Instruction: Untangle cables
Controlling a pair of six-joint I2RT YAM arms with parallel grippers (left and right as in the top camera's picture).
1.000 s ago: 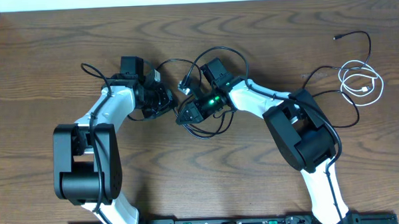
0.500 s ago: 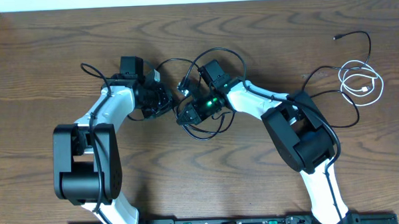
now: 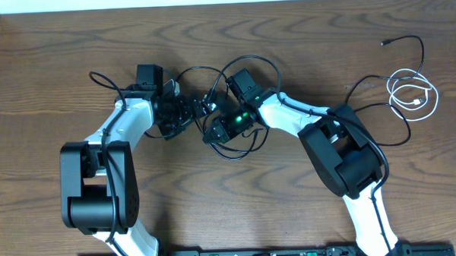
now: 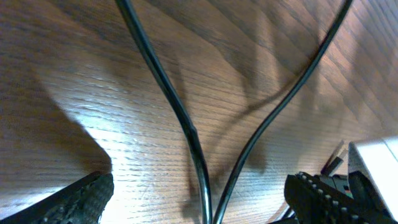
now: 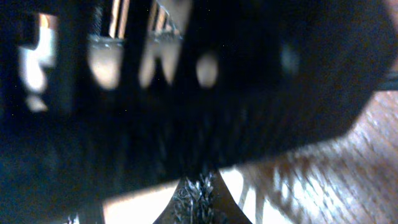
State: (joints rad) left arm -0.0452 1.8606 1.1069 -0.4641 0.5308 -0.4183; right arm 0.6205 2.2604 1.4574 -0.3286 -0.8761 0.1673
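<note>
My left gripper [image 4: 199, 202] gapes wide, with two strands of the black cord [image 4: 163, 87] between its fingers, mid-frame overhead. My right gripper [image 5: 196, 198] is pressed together. The white cord [image 3: 417, 102] coils upper right. Both look light and limp, so I'd pinch near a plug.

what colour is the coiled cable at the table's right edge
The coiled cable is white, clearest in the overhead view.

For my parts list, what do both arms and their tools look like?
Left arm and right arm: white links, black joint housings, black wires. Left tool and right tool: black, ribbed fingers. A green light glows on the right wrist.
</note>
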